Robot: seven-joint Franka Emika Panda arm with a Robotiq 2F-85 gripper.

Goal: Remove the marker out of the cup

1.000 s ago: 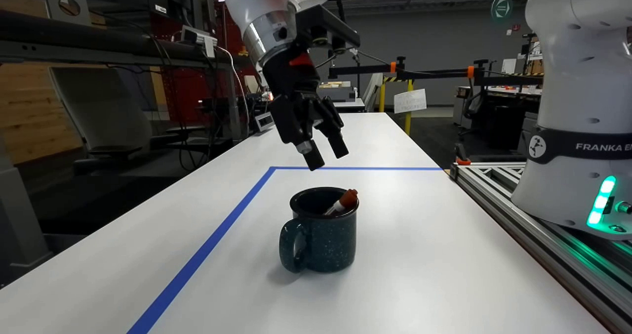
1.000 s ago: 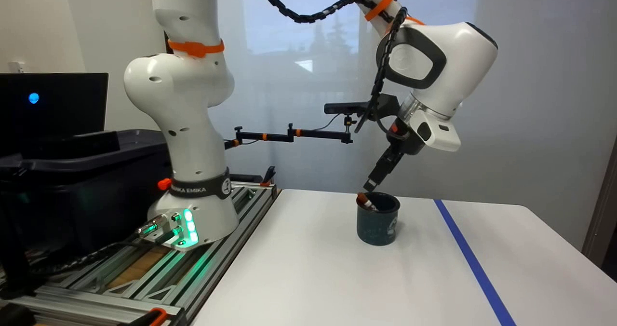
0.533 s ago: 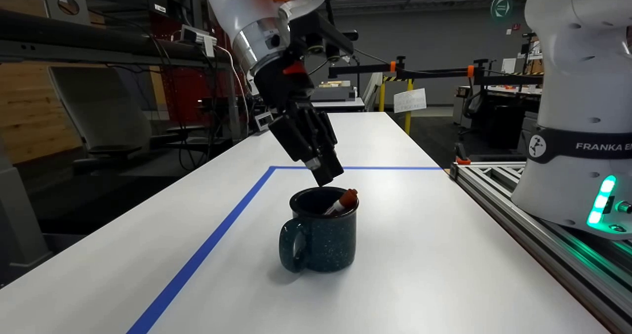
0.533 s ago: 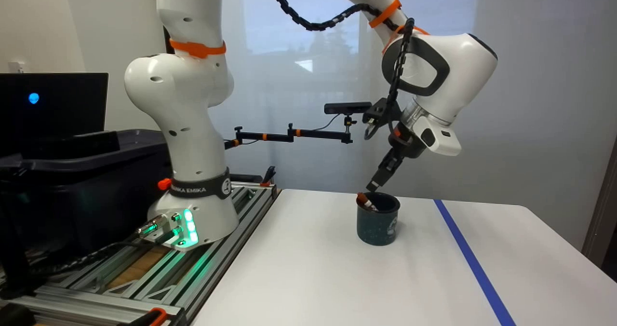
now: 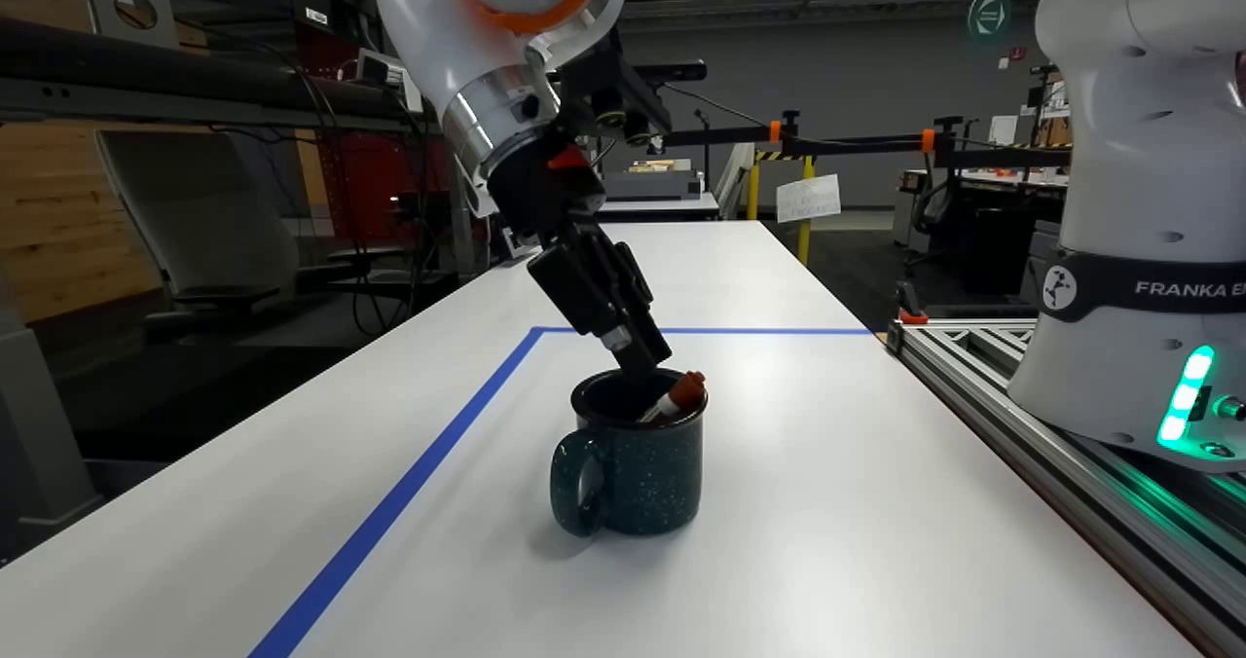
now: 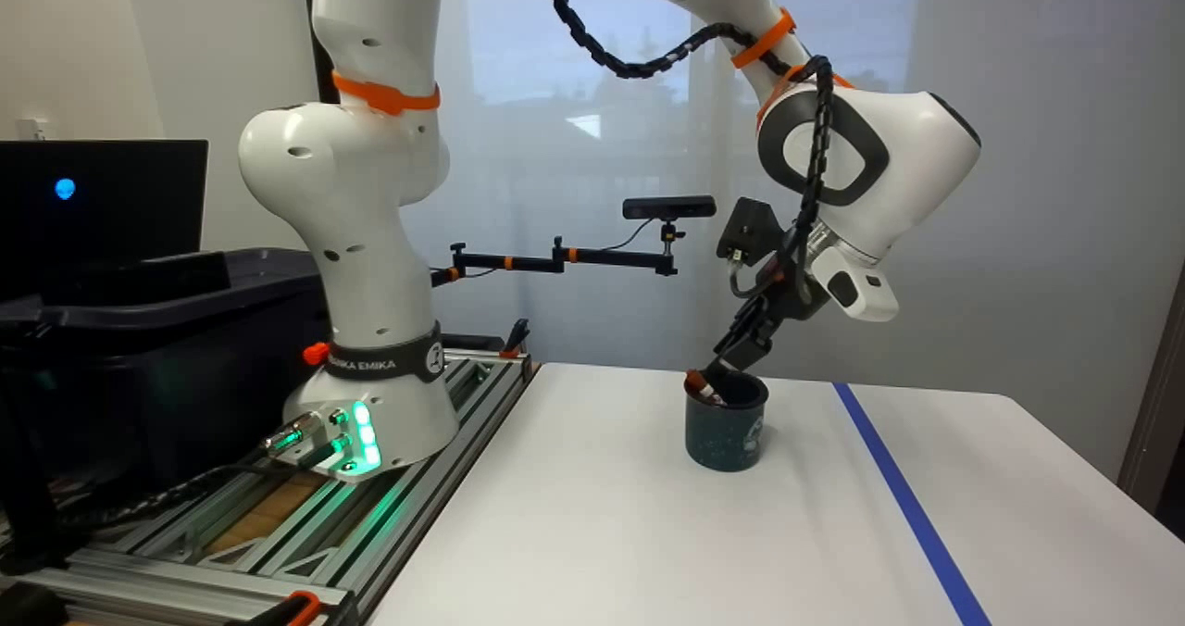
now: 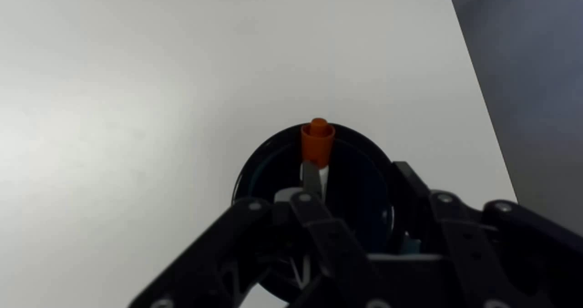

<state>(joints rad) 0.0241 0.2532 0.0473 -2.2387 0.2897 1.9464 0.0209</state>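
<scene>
The dark teal cup (image 5: 652, 483) stands upright on the white table, its loop handle (image 5: 578, 488) showing in an exterior view. Leaning inside the cup is the marker (image 6: 701, 388), its orange end poking up at the rim in both exterior views. From above, my gripper (image 5: 641, 364) slants down with its fingertips at the cup's mouth. In the wrist view the jaws stand part-way apart with nothing seen between them. There, one finger (image 7: 312, 180) overlaps the white part of the marker (image 7: 317, 147), hiding some of it; the second finger lies over the cup's rim on the right.
Blue tape (image 5: 419, 483) runs along the table (image 5: 876, 502) beside the cup's handle side. The arm's base (image 6: 380, 413) sits on a metal frame (image 6: 463, 441) along the table's edge. A camera (image 6: 668, 207) on a boom is behind the table.
My gripper has come down from above to the cup's mouth. Its jaws have drawn closer together, from wide to part-way. Cup and marker have stayed in place.
</scene>
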